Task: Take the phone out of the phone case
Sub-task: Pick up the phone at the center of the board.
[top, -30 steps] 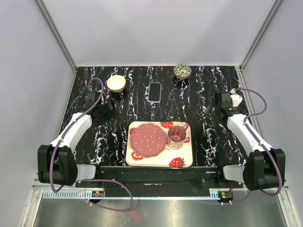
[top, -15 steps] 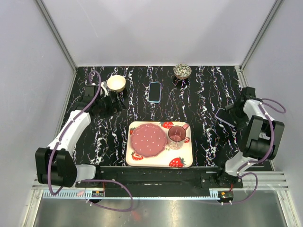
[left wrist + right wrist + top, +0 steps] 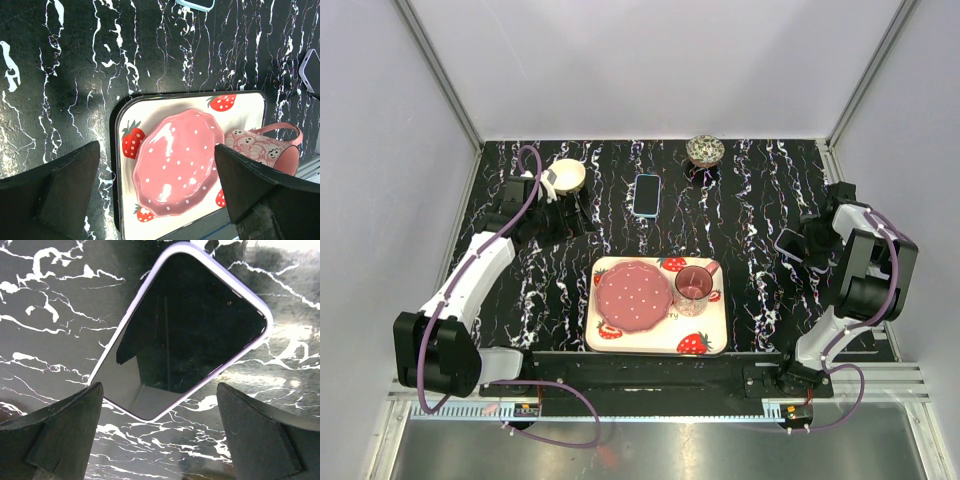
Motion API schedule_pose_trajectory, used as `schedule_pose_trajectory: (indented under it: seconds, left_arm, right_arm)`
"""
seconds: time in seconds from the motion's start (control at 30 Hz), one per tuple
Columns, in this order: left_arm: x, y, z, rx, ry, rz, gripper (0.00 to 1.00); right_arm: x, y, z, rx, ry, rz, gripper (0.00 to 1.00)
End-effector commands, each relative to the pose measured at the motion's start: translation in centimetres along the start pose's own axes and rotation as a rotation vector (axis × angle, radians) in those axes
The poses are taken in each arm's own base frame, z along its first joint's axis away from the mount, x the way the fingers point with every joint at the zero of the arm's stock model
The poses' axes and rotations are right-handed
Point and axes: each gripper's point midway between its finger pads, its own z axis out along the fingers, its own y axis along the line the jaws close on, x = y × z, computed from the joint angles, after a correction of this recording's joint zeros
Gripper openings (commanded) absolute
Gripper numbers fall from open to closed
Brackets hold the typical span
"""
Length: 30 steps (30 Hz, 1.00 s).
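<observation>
The thin blue phone case (image 3: 646, 195) looks light, bendy and slippery, best pinched across its long edges; left claw (image 3: 156, 147) and right claw (image 3: 160, 385) both gape wide, empty.

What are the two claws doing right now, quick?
Left gripper: open, holding nothing.
Right gripper: open over the lilac phone, not gripping it.

Robot lab test cell: white panel walls (image 3: 650, 60), aluminium frame posts (image 3: 440, 75), 2 arms (image 3: 470, 280) on marbled table (image 3: 750, 200).
</observation>
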Motion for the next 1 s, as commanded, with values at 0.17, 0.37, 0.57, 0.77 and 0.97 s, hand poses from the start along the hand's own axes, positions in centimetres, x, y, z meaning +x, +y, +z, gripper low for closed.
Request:
schedule_pose_trajectory:
  seconds: [0.17,0.37,0.57,0.77,0.97]
  left_arm:
    - [-1.4,-0.7,-0.6,0.015,-0.036,0.042,0.99]
    - [-1.2,-1.0,-0.5,0.029,-0.023,0.036,0.99]
    - [-0.6,-0.6,-0.6,0.019,-0.02,0.029,0.99]
    - [-0.4,-0.5,-0.4,0.016,-0.007,0.029,0.99]
    - [-0.3,-0.2,-0.1,0.008,0.003,0.028,0.99]
  right_arm:
    - [-0.9,1.8,0.1,-0.009,-0.013,0.23,1.0]
    - [-1.5,2.1,1.6,0.022,-0.023,0.301,1.0]
    - [-2.3,1.7,2.4,0.057,-0.038,0.352,1.0]
    - [-2.6,1.7,2.2,0.076,-0.041,0.355,1.0]
    - [-0.9,0.9,2.8,0.12,0.053,0.27,1.0]
